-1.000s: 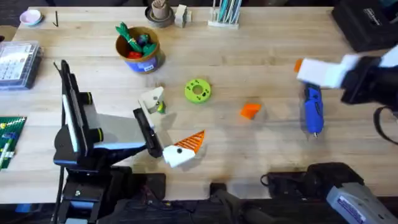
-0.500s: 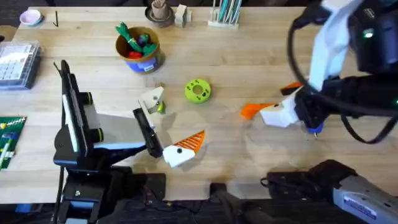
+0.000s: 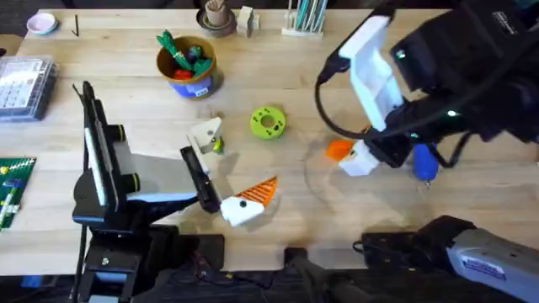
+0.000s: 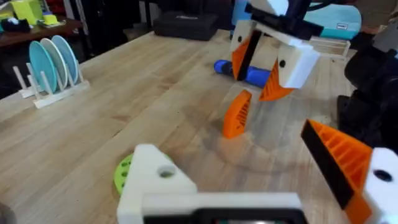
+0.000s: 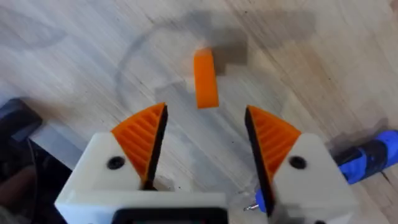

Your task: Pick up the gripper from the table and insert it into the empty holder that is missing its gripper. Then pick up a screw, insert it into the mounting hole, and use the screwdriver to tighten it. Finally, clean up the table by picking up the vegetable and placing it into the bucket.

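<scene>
The small orange gripper wedge (image 3: 338, 150) (image 5: 205, 78) (image 4: 236, 114) lies on the table. My right gripper (image 3: 350, 156) (image 5: 205, 140) hangs open just above it, its orange pads (image 5: 147, 138) either side of the wedge without touching it. The blue screwdriver (image 3: 424, 161) (image 4: 250, 73) lies right behind that gripper. My left gripper (image 3: 229, 167) rests open; one finger is the plain white holder (image 3: 205, 135) (image 4: 154, 180), the other carries an orange wedge (image 3: 257, 194). A small yellow-green piece, probably the vegetable (image 3: 218, 145), sits beside the holder. The bucket (image 3: 189, 67) stands at the far left.
A green disc with holes (image 3: 268, 122) (image 4: 122, 174) lies mid-table. A clear parts box (image 3: 21, 84) and a green baseplate (image 3: 12, 189) sit at the left edge. A plate rack (image 3: 303, 18) and small jars line the far edge. The bucket holds red and green toy vegetables.
My right arm has swung in from the right edge, leftward and down, and its open gripper now hovers over the orange wedge. The left arm has not moved.
</scene>
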Controlling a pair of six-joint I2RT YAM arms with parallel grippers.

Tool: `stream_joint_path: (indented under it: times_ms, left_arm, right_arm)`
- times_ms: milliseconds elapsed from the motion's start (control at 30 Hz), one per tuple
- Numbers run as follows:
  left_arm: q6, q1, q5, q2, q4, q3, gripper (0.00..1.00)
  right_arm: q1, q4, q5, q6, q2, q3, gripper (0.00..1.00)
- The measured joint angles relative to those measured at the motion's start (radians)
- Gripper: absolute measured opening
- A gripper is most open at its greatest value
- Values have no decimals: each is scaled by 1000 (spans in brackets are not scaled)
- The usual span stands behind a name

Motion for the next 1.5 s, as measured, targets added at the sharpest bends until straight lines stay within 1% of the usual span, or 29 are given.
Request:
stream_joint_path:
  times_ms: [167, 367, 433, 533, 700, 733, 767, 900, 967, 1100, 1200, 1367, 1500]
  left_arm:
    - [0, 0, 0, 0, 0, 0, 993]
    - [0, 0, 0, 0, 0, 0, 992]
    - [0, 0, 0, 0, 0, 0, 993]
    - [0, 0, 0, 0, 0, 0, 993]
    - [0, 0, 0, 0, 0, 0, 993]
    - [0, 0, 0, 0, 0, 0, 993]
    - [0, 0, 0, 0, 0, 0, 993]
    - [0, 0, 0, 0, 0, 0, 993]
    - [0, 0, 0, 0, 0, 0, 993]
    - [0, 0, 0, 0, 0, 0, 993]
    - [0, 0, 0, 0, 0, 0, 993]
    - [0, 0, 0, 0, 0, 0, 994]
    - [0, 0, 0, 0, 0, 0, 993]
  right_arm:
    - [4, 41, 3, -66, 109, 0, 789]
    - [4, 78, 3, -91, 190, 0, 785]
    - [4, 78, 4, -97, 207, 0, 747]
    - [4, 82, 6, -100, 213, 0, 613]
    - [4, 86, 6, -106, 213, 0, 192]
    - [4, 85, 6, -105, 213, 0, 79]
    - [4, 87, 6, -105, 213, 0, 23]
    - [4, 75, 6, -105, 205, 7, 16]
    - [4, 50, 6, -105, 183, 27, 15]
    - [4, 11, 5, -100, 87, 114, 12]
    - [4, 19, -10, -72, -4, 174, 10]
    - [4, 93, -141, 56, -173, 196, 10]
    - [4, 131, -262, 206, -233, 182, 9]
